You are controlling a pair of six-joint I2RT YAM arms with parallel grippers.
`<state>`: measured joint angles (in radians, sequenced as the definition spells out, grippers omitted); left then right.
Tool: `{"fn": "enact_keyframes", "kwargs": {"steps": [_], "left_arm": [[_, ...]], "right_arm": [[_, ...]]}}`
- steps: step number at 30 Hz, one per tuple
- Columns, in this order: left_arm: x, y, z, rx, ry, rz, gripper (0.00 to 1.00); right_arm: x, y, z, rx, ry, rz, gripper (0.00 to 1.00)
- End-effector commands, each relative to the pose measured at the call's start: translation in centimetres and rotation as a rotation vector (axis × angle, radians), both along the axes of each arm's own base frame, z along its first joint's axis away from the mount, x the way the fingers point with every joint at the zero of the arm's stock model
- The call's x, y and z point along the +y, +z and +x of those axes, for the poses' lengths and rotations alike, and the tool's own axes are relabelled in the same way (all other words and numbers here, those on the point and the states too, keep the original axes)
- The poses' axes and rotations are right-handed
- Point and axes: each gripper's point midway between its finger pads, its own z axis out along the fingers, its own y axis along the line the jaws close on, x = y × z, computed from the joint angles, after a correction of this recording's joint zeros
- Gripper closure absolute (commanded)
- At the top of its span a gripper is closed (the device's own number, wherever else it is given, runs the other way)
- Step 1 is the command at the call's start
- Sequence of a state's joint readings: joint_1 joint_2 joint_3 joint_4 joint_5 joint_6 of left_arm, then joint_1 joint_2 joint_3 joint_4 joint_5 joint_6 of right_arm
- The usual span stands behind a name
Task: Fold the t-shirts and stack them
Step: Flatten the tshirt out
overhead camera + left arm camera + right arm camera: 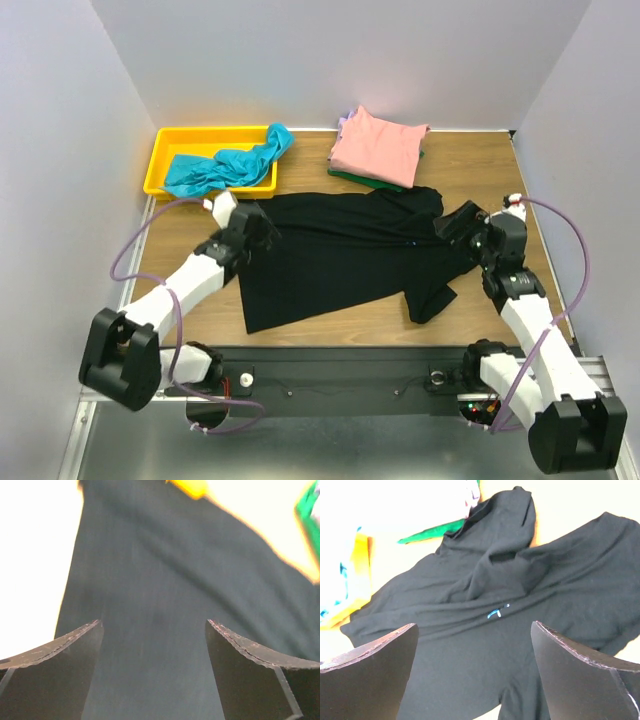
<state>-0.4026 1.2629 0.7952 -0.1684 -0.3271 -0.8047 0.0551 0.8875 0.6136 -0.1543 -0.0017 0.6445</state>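
Two hands hang released, fingers apart: the left hand and right hand over opposite ends of the large black cloth t-shirt, which lies spread on the wooden desk. Farther back, a folded salmon-pink t-shirt tops a green t-shirt; a teal t-shirt drapes over the yellow plastic bin.

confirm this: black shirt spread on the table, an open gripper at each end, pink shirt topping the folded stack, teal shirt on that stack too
No. The teal shirt lies in the yellow bin, draped over its right rim, not on the stack; the top view shows it. The black shirt, open left gripper and right gripper, and pink shirt are as you say.
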Motion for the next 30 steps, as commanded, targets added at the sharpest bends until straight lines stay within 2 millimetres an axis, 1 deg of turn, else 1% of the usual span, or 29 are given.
{"fn": "enact_keyframes", "kwargs": {"steps": [1,2,3,7,9,11,12,13,14,16,17,18,19,20,22,23,24,25,26,28,29,30], "left_arm": [[-1.7,-4.7,-6.5,0.158,-0.042,-0.032,0.05],[-2.0,-4.6,-7.1,0.150,-0.046,-0.050,0.05],[-2.1,-5.3,-7.8,0.164,-0.055,-0.044,0.05],[-2.0,-6.9,-8.1,0.195,-0.043,-0.034,0.05],[-2.2,-7.6,-7.3,0.194,-0.043,-0.015,0.04],[-2.3,-7.3,-5.8,0.166,-0.026,0.007,0.04],[-2.1,-8.1,-5.5,0.187,-0.019,0.032,0.03],[-2.1,-7.8,-4.5,0.173,-0.012,0.041,0.03],[-1.6,-8.7,-3.6,0.185,0.008,0.061,0.03],[-1.2,-9.1,-2.1,0.188,0.030,0.073,0.03],[-0.6,-10.5,-1.7,0.232,0.037,0.081,0.03],[-0.7,-11.0,-1.3,0.248,0.021,0.080,0.03],[-1.1,-10.6,-0.1,0.238,0.015,0.069,0.03],[-0.7,-11.2,0.2,0.262,0.025,0.101,0.03],[-0.4,-10.4,1.6,0.244,0.037,0.128,0.03],[-0.2,-9.2,3.0,0.216,0.048,0.143,0.03],[-0.2,-8.6,3.7,0.204,0.051,0.143,0.03],[-0.5,-7.3,4.9,0.177,0.049,0.135,0.03],[-0.5,-6.6,5.1,0.171,0.041,0.135,0.03],[-0.5,-5.3,5.4,0.150,0.042,0.131,0.03],[-0.4,-4.3,4.9,0.136,0.044,0.120,0.03],[-0.2,-3.9,4.5,0.130,0.046,0.115,0.03]], "right_arm": [[2.6,-1.6,-2.7,0.040,0.127,0.078,0.00],[3.3,-2.2,-3.3,0.063,0.176,0.083,0.00],[3.4,-2.7,-3.6,0.085,0.185,0.082,0.00],[3.0,-4.6,-4.0,0.157,0.167,0.060,0.00],[3.0,-5.6,-4.2,0.191,0.171,0.056,0.00],[2.8,-6.1,-4.3,0.209,0.162,0.049,0.00],[2.6,-6.4,-4.3,0.219,0.153,0.048,0.00],[2.4,-6.7,-4.3,0.226,0.143,0.044,0.00],[2.1,-7.0,-4.3,0.240,0.122,0.037,0.00],[1.9,-7.1,-4.3,0.246,0.109,0.027,0.00],[1.7,-7.2,-4.3,0.248,0.105,0.017,0.00],[1.5,-7.2,-4.2,0.247,0.098,0.014,0.00],[1.5,-7.2,-4.2,0.245,0.094,0.011,0.00],[1.2,-7.1,-4.2,0.241,0.080,0.004,0.00],[0.8,-6.7,-4.0,0.225,0.060,-0.009,0.00],[0.3,-6.7,-4.0,0.221,0.037,-0.020,0.00],[0.2,-6.4,-3.9,0.209,0.028,-0.026,0.00],[0.1,-6.2,-3.9,0.203,0.024,-0.026,0.00],[-0.5,-5.7,-3.6,0.187,-0.010,-0.043,0.00],[-1.0,-5.2,-3.4,0.171,-0.035,-0.051,0.00],[-1.3,-4.7,-3.3,0.158,-0.063,-0.048,0.00],[-1.5,-4.6,-3.3,0.156,-0.079,-0.038,0.00]]}}
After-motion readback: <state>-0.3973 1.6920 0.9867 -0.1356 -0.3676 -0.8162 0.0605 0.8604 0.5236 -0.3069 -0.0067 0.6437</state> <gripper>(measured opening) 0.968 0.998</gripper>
